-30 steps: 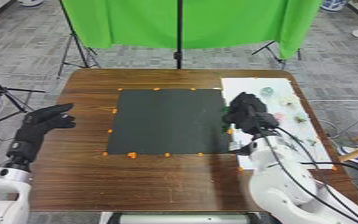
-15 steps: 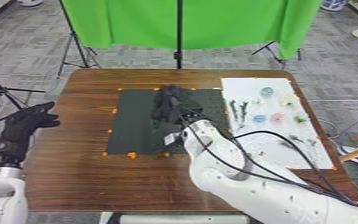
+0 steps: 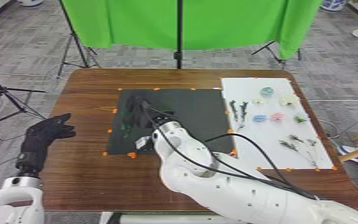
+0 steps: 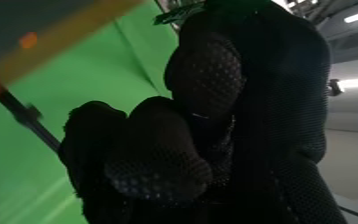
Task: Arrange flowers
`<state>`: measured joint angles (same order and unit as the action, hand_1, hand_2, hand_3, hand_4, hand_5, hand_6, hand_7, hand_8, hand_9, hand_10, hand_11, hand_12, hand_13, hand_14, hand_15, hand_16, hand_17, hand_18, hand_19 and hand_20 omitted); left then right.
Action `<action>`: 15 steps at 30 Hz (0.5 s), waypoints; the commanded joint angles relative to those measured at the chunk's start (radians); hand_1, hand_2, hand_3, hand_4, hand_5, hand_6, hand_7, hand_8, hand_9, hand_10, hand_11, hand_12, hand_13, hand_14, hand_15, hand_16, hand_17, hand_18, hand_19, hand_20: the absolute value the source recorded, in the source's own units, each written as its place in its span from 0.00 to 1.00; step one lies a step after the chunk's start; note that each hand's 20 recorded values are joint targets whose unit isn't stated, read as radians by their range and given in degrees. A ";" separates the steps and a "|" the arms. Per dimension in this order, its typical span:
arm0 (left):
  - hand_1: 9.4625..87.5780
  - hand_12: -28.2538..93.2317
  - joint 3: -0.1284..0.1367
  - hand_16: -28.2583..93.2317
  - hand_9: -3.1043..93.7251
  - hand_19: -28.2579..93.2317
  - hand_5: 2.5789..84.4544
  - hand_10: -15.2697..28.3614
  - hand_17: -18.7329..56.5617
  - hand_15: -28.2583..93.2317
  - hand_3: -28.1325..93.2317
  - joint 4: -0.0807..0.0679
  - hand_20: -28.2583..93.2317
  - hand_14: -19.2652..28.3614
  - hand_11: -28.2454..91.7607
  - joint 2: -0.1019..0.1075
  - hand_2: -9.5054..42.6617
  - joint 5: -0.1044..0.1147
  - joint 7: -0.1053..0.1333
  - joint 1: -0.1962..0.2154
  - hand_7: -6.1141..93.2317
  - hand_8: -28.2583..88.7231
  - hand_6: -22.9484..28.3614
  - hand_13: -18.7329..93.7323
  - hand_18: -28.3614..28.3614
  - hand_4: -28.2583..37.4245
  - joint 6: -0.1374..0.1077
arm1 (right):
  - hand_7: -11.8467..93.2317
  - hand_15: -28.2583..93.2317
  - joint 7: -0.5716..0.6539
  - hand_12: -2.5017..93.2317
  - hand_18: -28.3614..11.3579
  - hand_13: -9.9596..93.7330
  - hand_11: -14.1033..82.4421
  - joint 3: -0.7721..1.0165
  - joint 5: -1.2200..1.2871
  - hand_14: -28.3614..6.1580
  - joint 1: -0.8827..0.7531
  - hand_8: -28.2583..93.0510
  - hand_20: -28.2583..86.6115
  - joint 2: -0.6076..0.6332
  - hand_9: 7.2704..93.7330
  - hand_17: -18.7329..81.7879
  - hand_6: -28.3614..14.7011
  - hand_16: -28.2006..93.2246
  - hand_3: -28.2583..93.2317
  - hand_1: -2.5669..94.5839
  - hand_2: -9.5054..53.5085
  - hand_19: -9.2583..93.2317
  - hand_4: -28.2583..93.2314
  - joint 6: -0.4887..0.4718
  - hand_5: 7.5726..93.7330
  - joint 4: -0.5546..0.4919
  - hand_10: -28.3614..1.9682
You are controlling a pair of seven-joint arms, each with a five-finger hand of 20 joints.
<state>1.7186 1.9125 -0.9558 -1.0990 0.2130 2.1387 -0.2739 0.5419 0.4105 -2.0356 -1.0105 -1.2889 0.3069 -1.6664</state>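
Note:
In the head view my right hand (image 3: 140,112) is over the left part of the dark mat (image 3: 193,142). In the right wrist view a green sprig (image 4: 181,12) pokes out at the fingertips of my right hand (image 4: 215,95), whose fingers and thumb pinch it; most of its stem is hidden. My left hand (image 3: 47,131) stays over the table's left side with relaxed fingers. On the white sheet (image 3: 251,145) lie green stems (image 3: 238,111), a blue flower (image 3: 260,118), a pink flower (image 3: 276,117), pale blooms (image 3: 287,100) and leafy sprigs (image 3: 293,144).
Orange markers (image 3: 132,155) edge the mat on the brown table (image 3: 113,185). Black cables run along my right arm, which crosses the table's front right. A green cloth (image 3: 140,25) hangs behind the table.
From the white sheet, my right hand has swung left across the mat to its left part, uncovering the flowers. My left hand has shifted a little.

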 commanded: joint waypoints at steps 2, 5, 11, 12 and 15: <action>0.26 0.35 -0.008 0.23 0.59 0.43 0.58 0.70 0.42 0.54 0.76 -0.007 0.45 0.84 0.47 -0.013 0.34 -0.009 -0.012 -0.008 0.20 0.19 0.55 0.58 0.77 0.10 0.012 | 0.49 0.76 -0.004 0.37 0.41 1.00 0.57 -0.022 0.036 0.81 -0.048 0.42 0.69 -0.024 0.98 0.88 0.63 0.51 0.00 0.90 0.00 1.00 0.77 0.057 0.83 0.040 0.60; 0.27 0.36 -0.010 0.23 0.59 0.43 0.58 0.70 0.41 0.54 0.76 -0.007 0.45 0.84 0.47 -0.014 0.34 -0.014 -0.019 -0.012 0.20 0.19 0.55 0.58 0.77 0.11 0.021 | 0.50 0.76 -0.006 0.36 0.42 1.00 0.55 -0.021 0.012 0.81 -0.055 0.41 0.68 -0.027 0.98 0.88 0.63 0.50 0.00 0.90 0.00 1.00 0.77 0.072 0.83 0.056 0.61; 0.28 0.35 -0.006 0.22 0.59 0.43 0.58 0.70 0.41 0.54 0.77 -0.003 0.45 0.84 0.47 -0.015 0.34 -0.021 -0.030 -0.005 0.20 0.19 0.55 0.58 0.77 0.16 0.030 | 0.50 0.75 0.000 0.36 0.43 1.00 0.53 -0.025 0.007 0.82 -0.057 0.41 0.66 -0.029 0.99 0.88 0.62 0.49 0.00 0.90 0.00 1.00 0.76 0.110 0.82 0.077 0.62; 0.28 0.35 -0.004 0.22 0.59 0.43 0.58 0.70 0.41 0.54 0.77 -0.002 0.45 0.84 0.47 -0.014 0.34 -0.020 -0.032 -0.004 0.20 0.19 0.55 0.58 0.77 0.16 0.031 | 0.51 0.75 -0.001 0.36 0.42 1.00 0.53 -0.026 0.004 0.82 -0.058 0.41 0.66 -0.030 0.99 0.88 0.62 0.49 0.00 0.90 0.00 1.00 0.76 0.108 0.81 0.078 0.61; 0.29 0.36 -0.004 0.23 0.59 0.43 0.58 0.70 0.41 0.54 0.78 -0.002 0.45 0.83 0.47 -0.015 0.36 -0.027 -0.039 -0.005 0.20 0.19 0.55 0.58 0.77 0.19 0.040 | 0.51 0.75 -0.002 0.36 0.43 1.00 0.53 -0.027 -0.005 0.81 -0.065 0.41 0.65 -0.032 0.99 0.88 0.62 0.48 0.00 0.90 0.00 1.00 0.76 0.106 0.81 0.084 0.61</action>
<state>1.7129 1.9118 -0.9590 -1.1138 0.1973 2.1240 -0.2559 0.5412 0.3898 -2.0187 -1.0626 -1.3095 0.3888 -1.5949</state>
